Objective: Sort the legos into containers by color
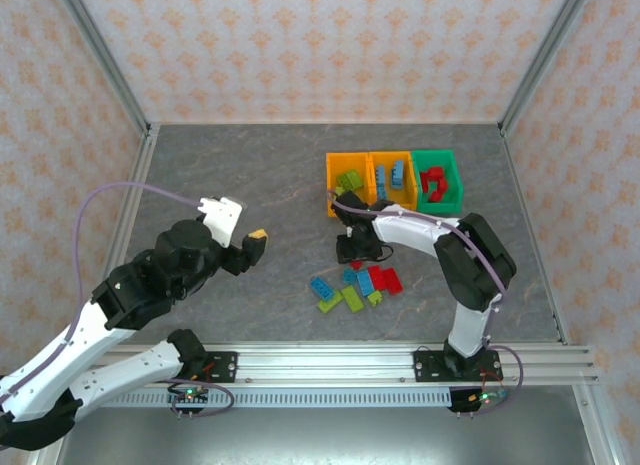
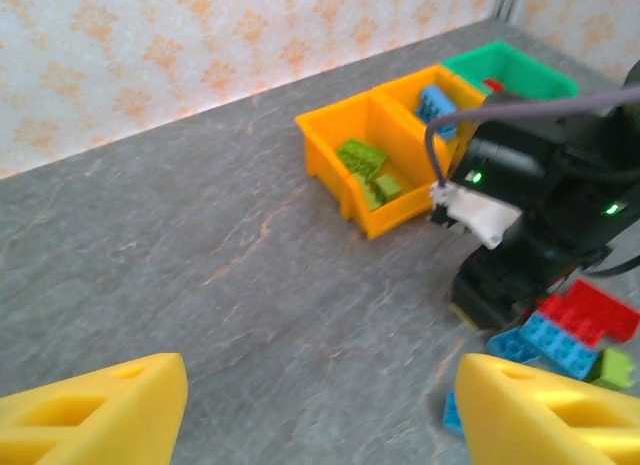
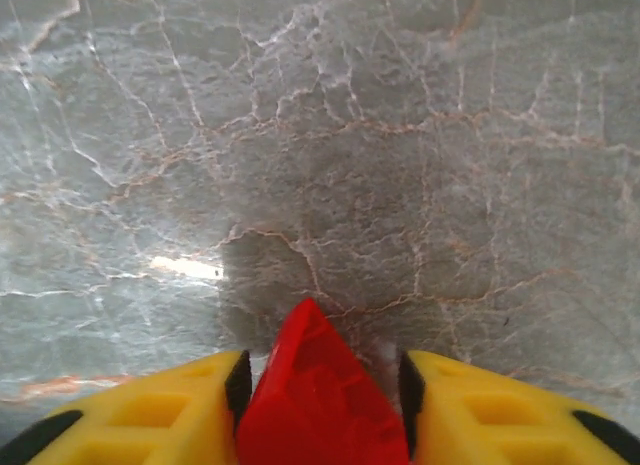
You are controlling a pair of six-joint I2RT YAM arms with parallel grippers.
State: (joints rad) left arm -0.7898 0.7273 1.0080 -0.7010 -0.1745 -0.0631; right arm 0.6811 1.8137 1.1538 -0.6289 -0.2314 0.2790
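Seen from above, the left gripper [image 1: 256, 241] is hanging over bare grey tabletop [image 1: 230, 165], well apart from the loose legos [image 1: 358, 285]; its spread cannot be judged here. The right gripper [image 1: 352, 251] is pointing down just beside that scatter of red, light blue and lime green bricks. Behind it, three containers are standing in a touching row. The left orange-yellow bin [image 1: 333, 185] is holding lime green bricks, the middle orange-yellow bin [image 1: 409, 190] light blue ones, and the green bin [image 1: 452, 175] red ones.

At the left wrist, the left gripper [image 2: 320, 415] is standing spread, with nothing between its yellow fingers [image 2: 100, 405]. Ahead, the right arm's black wrist [image 2: 540, 205] is leaning over the loose legos [image 2: 575, 335], with the left orange-yellow bin [image 2: 325, 145] beyond it.

At the right wrist, the right gripper [image 3: 320, 410] is pinching a red brick [image 3: 315, 380] between its yellow fingers [image 3: 510, 415], above veined grey tabletop [image 3: 350, 135].
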